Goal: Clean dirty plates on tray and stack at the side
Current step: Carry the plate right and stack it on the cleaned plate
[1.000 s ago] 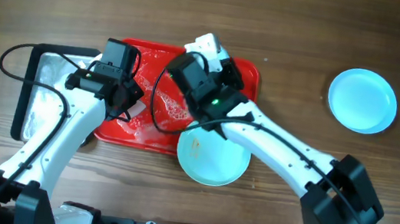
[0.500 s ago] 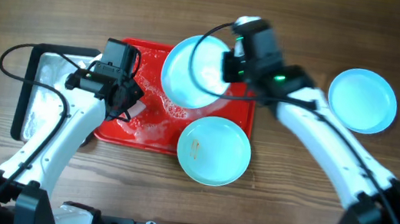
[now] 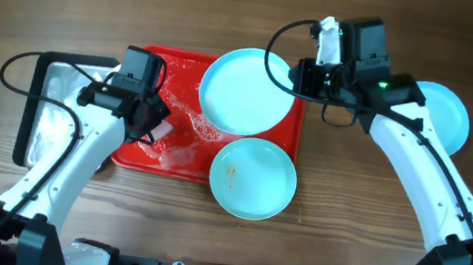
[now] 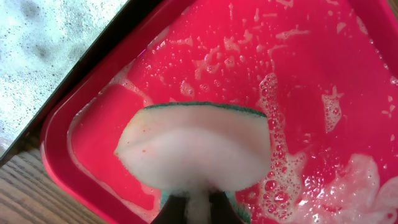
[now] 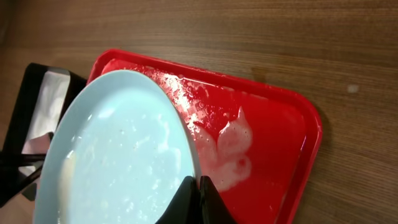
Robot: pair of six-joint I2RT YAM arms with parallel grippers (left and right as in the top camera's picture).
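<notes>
Swinging out to the right since half a second ago, the right arm has carried its plate [image 3: 246,93] with it, and the plate now hangs over the far right part of the red tray [image 3: 134,158], its edge reaching past the tray's far rim. The right tool [image 5: 198,198] is closed on that plate's right rim, one finger above and one below. In the right wrist view the plate is tilted and its pale blue face is wet, with small bubbles. The left arm has stayed where it was. The left tool [image 4: 198,209] is closed on a sponge [image 4: 196,146], white with a thin green backing, held over the near left corner of the tray. The tray floor is wet, with streaks and patches of white suds. A second plate [image 3: 252,179] sits at the tray's front right corner, partly over the rim and partly over the tabletop [image 3: 370,22], with a small brownish smear on its left side. A third plate [image 3: 447,119] lies on the tabletop well to the right of the tray, partly hidden by the right arm. Just left of the red tray is a black-rimmed metal tray [image 3: 53,81] holding white foam.
</notes>
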